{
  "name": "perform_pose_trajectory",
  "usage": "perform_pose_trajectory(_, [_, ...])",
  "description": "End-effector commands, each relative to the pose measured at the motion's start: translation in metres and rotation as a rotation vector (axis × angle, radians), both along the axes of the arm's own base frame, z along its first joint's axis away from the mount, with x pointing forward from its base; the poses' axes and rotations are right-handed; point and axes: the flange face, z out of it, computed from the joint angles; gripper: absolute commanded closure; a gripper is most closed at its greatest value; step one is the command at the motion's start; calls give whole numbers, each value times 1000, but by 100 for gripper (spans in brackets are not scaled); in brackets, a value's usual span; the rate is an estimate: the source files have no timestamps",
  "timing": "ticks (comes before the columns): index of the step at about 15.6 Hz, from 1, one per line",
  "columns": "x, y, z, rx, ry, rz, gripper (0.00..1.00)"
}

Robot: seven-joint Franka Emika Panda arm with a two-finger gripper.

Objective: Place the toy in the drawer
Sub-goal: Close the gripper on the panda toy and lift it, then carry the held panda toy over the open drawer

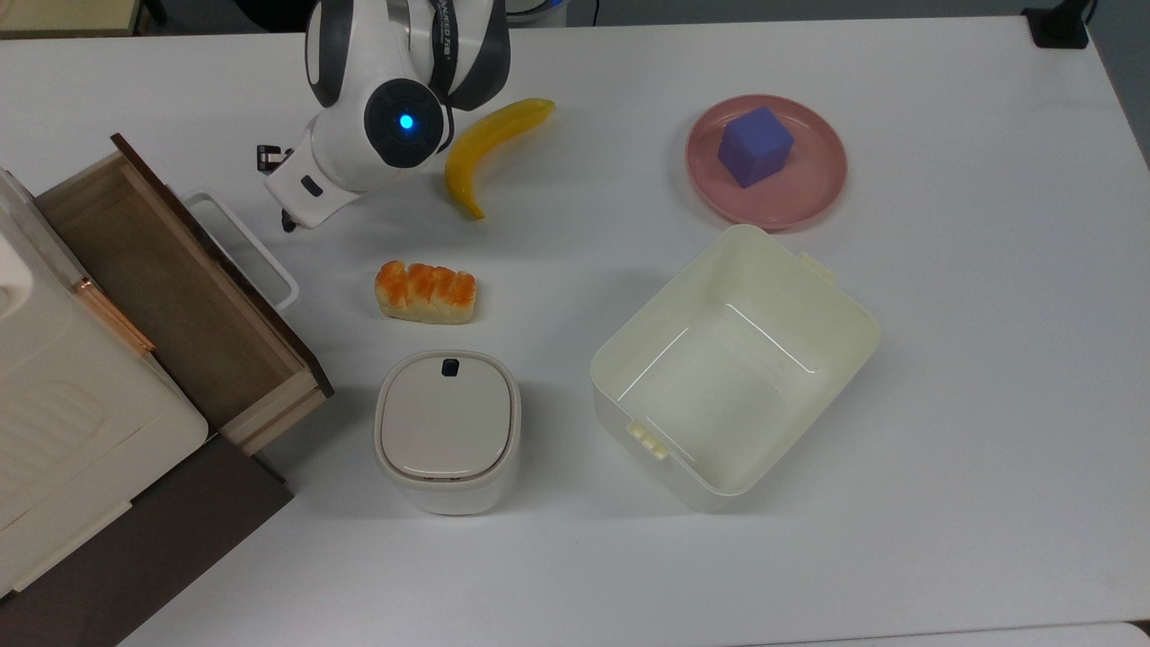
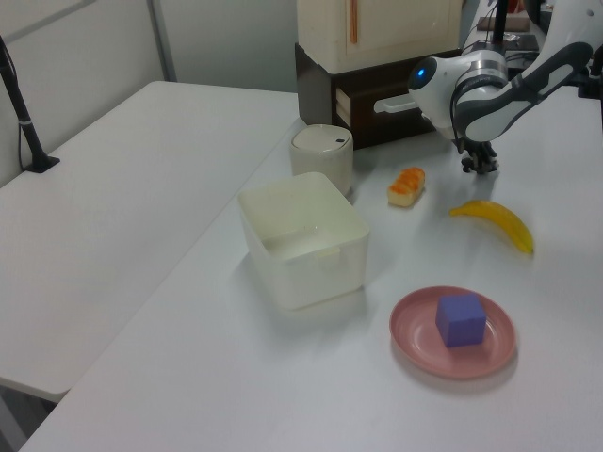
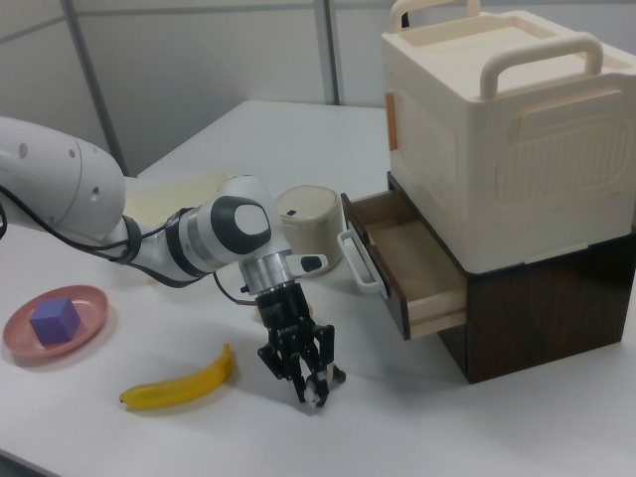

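While the arm reaches low over the white table [image 3: 199, 437], the gripper [image 3: 306, 383] points down in the right view with its fingers clenched on the toy [image 3: 316, 395], a small black-and-white bit at the fingertips. Can't tell if the toy touches the table or sits just above it. A banana [image 3: 179, 383] lies near the gripper at nine o'clock in the right view, apart from it. The pink plate [image 3: 84, 328] is farther out at nine to ten o'clock, with the purple cube [image 3: 55, 320] resting on it. At one o'clock from the gripper the drawer [image 3: 417, 263] stands pulled open, light wood inside, nothing seen in it, white loop handle [image 3: 356, 260] facing the arm. A big cream box [image 3: 497, 129] sits on the cabinet above the drawer. Behind the arm are a lidded container [image 3: 308, 224] and the cream bin [image 3: 174, 189]. In the top view a bread roll [image 1: 425, 292] lies between the lidded container and the banana.
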Motion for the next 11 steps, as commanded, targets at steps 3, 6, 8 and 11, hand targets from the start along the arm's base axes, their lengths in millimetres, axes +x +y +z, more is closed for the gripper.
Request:
perform_pose_trajectory(3, [11,24,58,4,-130,20,100])
perform_pose_trajectory(6, [27,38,107,66,-238,-17,100])
perform_pose_trajectory(8, [41,43,145,101,-286,-60,100])
perform_pose_trajectory(11, [55,43,188,163,-370,-107,100])
